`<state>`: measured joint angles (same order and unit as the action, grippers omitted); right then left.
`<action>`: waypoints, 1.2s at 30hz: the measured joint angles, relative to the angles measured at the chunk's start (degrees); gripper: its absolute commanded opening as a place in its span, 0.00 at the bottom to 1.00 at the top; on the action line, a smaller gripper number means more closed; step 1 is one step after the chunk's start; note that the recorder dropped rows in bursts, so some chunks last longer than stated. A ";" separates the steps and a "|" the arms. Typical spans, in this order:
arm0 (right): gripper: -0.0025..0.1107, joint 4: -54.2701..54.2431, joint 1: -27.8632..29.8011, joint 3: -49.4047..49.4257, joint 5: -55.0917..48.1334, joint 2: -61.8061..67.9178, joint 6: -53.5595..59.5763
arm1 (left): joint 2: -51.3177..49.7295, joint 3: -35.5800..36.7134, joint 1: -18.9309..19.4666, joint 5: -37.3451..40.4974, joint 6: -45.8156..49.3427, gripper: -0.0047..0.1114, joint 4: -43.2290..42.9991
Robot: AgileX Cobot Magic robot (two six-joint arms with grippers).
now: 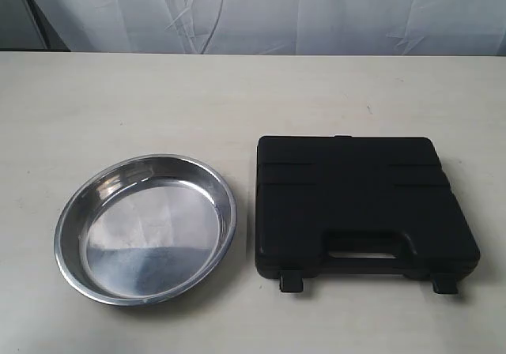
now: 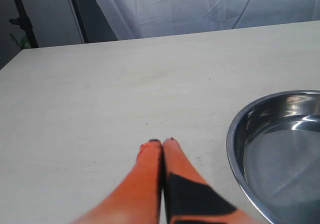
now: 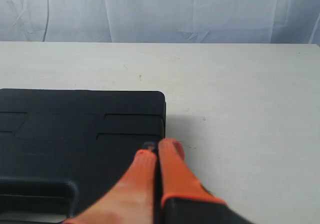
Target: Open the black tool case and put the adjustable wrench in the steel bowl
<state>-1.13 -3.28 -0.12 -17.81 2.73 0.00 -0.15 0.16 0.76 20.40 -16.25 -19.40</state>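
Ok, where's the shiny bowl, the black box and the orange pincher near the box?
steel bowl (image 1: 150,235), exterior view, its bare floor.
black tool case (image 1: 356,196), exterior view, middle of the lid.
right gripper (image 3: 159,148), right wrist view, between its closed fingertips.

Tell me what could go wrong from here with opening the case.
1. The black tool case lies shut and its two latches are small; the right gripper, shut, might slip and shove the case.
2. The steel bowl sits close beside it, so a sliding case could knock it.
3. The adjustable wrench is not in view, so its position is unknown.
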 measured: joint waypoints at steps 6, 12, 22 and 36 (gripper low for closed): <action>0.02 0.00 0.00 0.00 0.00 0.00 0.00 | 0.00 0.00 0.00 0.00 0.00 0.04 0.00; 0.02 0.00 0.00 0.00 0.00 0.00 0.00 | 0.00 0.00 0.00 0.00 0.00 0.04 0.00; 0.02 0.00 0.00 0.00 0.00 0.00 0.00 | 0.00 0.00 0.00 0.00 0.00 0.04 0.00; 0.02 -0.41 0.00 0.00 5.75 0.00 0.00 | 0.00 0.00 0.00 0.00 0.00 0.04 0.00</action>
<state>-1.54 -3.28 -0.12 -12.06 2.73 0.00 -0.15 0.16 0.76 20.40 -16.25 -19.40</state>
